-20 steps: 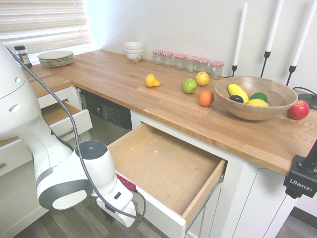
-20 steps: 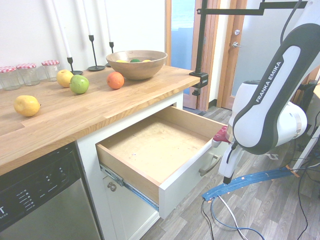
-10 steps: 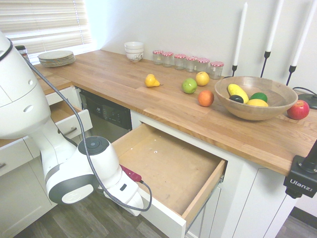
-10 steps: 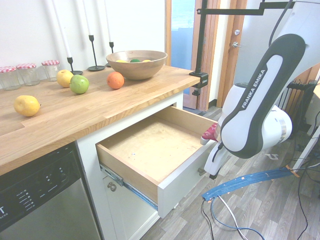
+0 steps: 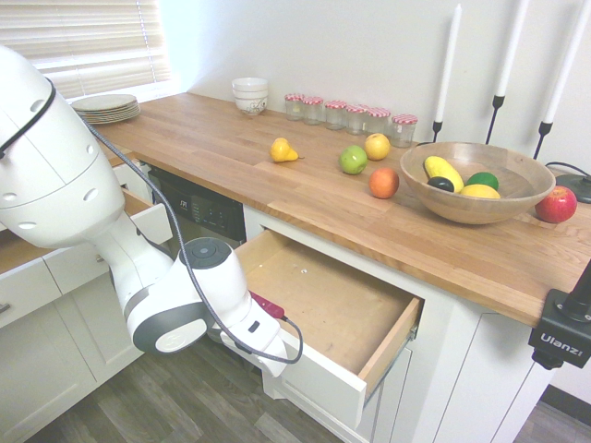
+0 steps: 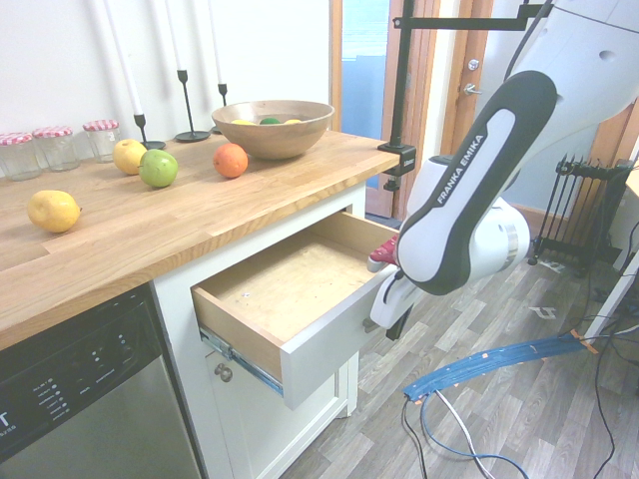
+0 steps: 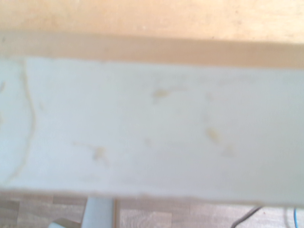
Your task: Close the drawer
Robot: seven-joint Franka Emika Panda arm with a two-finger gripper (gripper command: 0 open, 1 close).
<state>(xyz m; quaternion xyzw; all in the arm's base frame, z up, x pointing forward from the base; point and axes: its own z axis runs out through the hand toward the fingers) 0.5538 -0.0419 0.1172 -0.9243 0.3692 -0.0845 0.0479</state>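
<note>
The drawer (image 5: 319, 383) stands open as we read "FRANKA EMIKA" on our arm (image 6: 464, 190), angled down toward its front, our gripper (image 6: 384, 324) closed.

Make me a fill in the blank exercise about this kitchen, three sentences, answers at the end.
The bowl on the counter is made of ____.
The jars have red and white ____.
The drawer under the counter, beside the arm, is not shut but ____.
Missing words, in order: wood; lids; open.
</note>
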